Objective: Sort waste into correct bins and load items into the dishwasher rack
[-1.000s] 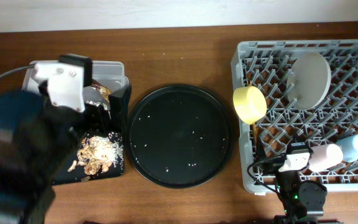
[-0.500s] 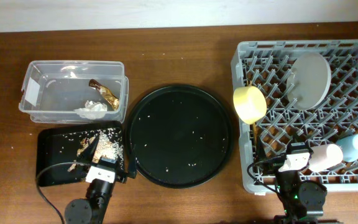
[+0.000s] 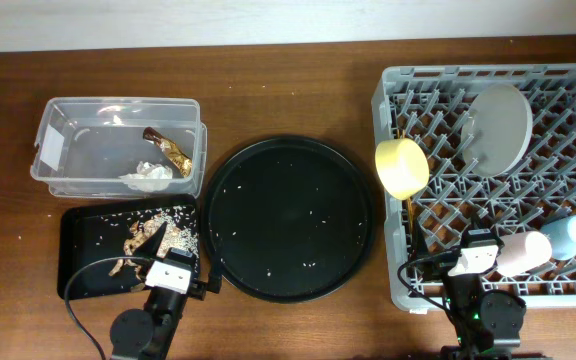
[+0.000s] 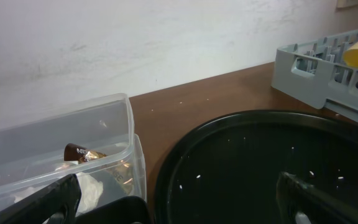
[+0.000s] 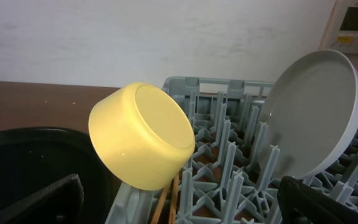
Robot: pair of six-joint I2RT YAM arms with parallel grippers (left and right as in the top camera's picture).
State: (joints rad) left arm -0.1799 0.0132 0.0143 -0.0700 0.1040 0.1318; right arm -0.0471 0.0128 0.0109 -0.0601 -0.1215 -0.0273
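The clear tub (image 3: 63, 150) holds the brown-gold wrapper (image 3: 168, 150) and the white tissue (image 3: 148, 176); both also show in the left wrist view, wrapper (image 4: 79, 153) and tissue (image 4: 87, 189). Food scraps (image 3: 158, 236) lie in the shallow black tray (image 3: 83, 262). In the grey rack (image 3: 488, 195) are the yellow bowl (image 3: 401, 167) on its side, the upright plate (image 3: 500, 125), the pink cup (image 3: 523, 252), the blue cup (image 3: 571, 237) and the chopsticks (image 3: 409, 214). My left gripper (image 3: 171, 262) (image 4: 179, 202) is open and empty at the black tray's near corner. My right gripper (image 3: 476, 254) (image 5: 179, 202) is open and empty over the rack's near edge.
The large round black tray (image 3: 288, 218) with a few white crumbs lies between the bins and the rack. The right wrist view shows the bowl (image 5: 142, 134), the plate (image 5: 312, 115) and the chopsticks (image 5: 166, 200) close ahead. A pale wall runs behind the table.
My left arm has drawn back from over the tub and black tray to the table's front edge. The right arm has not moved.
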